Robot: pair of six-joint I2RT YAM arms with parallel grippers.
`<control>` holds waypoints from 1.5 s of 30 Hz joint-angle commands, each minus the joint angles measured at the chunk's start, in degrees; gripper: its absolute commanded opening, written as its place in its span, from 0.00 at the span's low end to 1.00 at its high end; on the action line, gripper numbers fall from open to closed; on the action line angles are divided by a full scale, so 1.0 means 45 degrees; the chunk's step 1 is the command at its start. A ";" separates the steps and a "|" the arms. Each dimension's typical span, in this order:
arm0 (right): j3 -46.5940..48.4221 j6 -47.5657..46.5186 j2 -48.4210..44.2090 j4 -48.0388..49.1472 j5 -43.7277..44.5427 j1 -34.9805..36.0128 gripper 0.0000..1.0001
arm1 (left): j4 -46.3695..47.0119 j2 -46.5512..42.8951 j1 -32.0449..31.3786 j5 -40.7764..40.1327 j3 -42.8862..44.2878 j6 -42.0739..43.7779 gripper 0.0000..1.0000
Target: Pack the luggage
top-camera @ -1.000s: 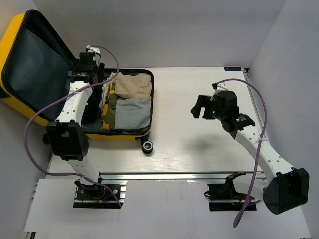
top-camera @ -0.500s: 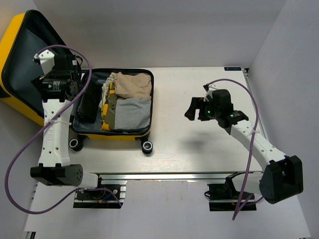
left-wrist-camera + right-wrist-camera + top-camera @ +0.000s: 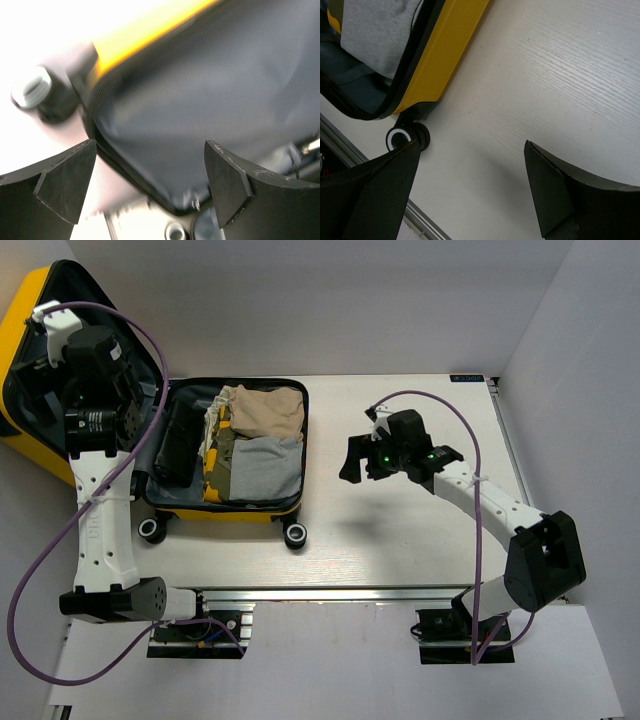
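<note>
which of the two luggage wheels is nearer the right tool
The right-hand wheel, at the luggage corner facing the right tool; the left-hand wheel sits by the left arm, much farther off.

- The left arm (image 3: 100,510) stands up from its base, its forearm running toward the far side and its wrist bent over to the far left.
- The left gripper (image 3: 150,150) has its jaws wide apart. Its dark fingers (image 3: 65,185) sit one on each side of the gap, tips level.
- The right arm (image 3: 480,500) stretches leftward from its base, with its elbow out to the right.
- The right gripper (image 3: 472,147) points left and downward, jaws spread wide, with one finger flanking each side of the gap.
</note>
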 commanded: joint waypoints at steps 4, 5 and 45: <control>0.1208 0.0205 0.0942 0.0049 0.0151 0.0647 0.89 | 0.7041 -0.0857 0.0089 0.1560 -0.1694 0.7961 0.98; 0.1247 0.0284 0.1118 -0.0009 0.0403 0.0687 0.89 | 0.7568 -0.0800 0.0089 0.1521 -0.1871 0.8400 0.98; -0.0119 0.0655 -0.1946 -0.1886 0.2673 0.1234 0.89 | 0.3764 0.2737 0.1397 0.3992 0.2671 0.4554 0.00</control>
